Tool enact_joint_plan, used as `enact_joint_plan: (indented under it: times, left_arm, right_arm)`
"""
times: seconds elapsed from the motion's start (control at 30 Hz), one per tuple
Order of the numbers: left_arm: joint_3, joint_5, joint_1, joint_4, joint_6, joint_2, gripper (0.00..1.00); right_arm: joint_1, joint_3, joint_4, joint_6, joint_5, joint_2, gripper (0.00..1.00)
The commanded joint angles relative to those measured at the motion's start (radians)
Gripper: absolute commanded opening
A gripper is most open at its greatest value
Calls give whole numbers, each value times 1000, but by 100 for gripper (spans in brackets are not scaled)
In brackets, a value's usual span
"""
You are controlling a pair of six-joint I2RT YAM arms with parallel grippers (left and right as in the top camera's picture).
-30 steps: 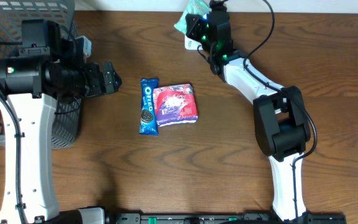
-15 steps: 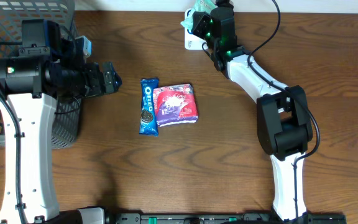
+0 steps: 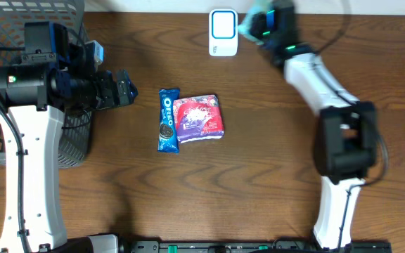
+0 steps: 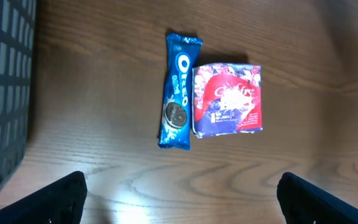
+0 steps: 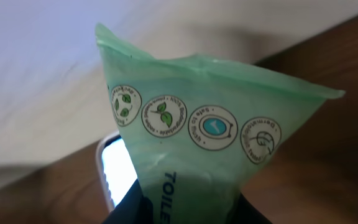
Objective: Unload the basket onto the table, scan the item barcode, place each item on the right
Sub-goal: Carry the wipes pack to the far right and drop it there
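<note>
My right gripper point(image 3: 260, 22) is clamped on the green pouch point(image 5: 210, 143), holding it above the far edge of the table point(image 3: 259, 176), just to the right of the scanner point(image 3: 223, 31). I hold the pouch by its lower end so the wide, flared seam stands free and a flat face can be turned toward the scanner's lit window. I judge the pass is over. No barcode shows on the side facing my wrist camera, only a row of round printed icons and the start of a word.

The pouch is thin, slightly see-through film, soft and creased, fanning out to a crimped edge. It will flex, so I want it taut and flat. The scanner is hard white plastic, a rounded rectangle with a pale glowing panel.

My left gripper point(image 3: 124, 88) hangs wide open and empty over the left side, beside the dark mesh basket point(image 3: 5, 28), looking down at the waiting goods. A long, glossy blue Oreo pack point(image 4: 177, 91) lies touching a squarish purple and red packet point(image 4: 227, 99), both shiny wrappers lying flat on the wood grain.
</note>
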Motion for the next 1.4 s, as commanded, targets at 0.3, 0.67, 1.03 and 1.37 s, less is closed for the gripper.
enact_joint_plan:
  times: [0.3, 0.67, 1.03, 1.37]
  left_arm:
    - [3, -6, -2, -2, 13, 4, 98]
    - [3, -6, -2, -1, 13, 4, 98]
    - [3, -6, -2, -1, 13, 4, 98]
    - [3, -6, -2, -1, 13, 4, 98]
  right_arm:
    - [-436, 21, -492, -57, 35, -201, 8]
    - [-727, 18, -686, -355, 185, -168, 13]
    - [-847, 18, -661, -385, 171, -86, 34]
    - [-850, 18, -660, -416, 116, -50, 61]
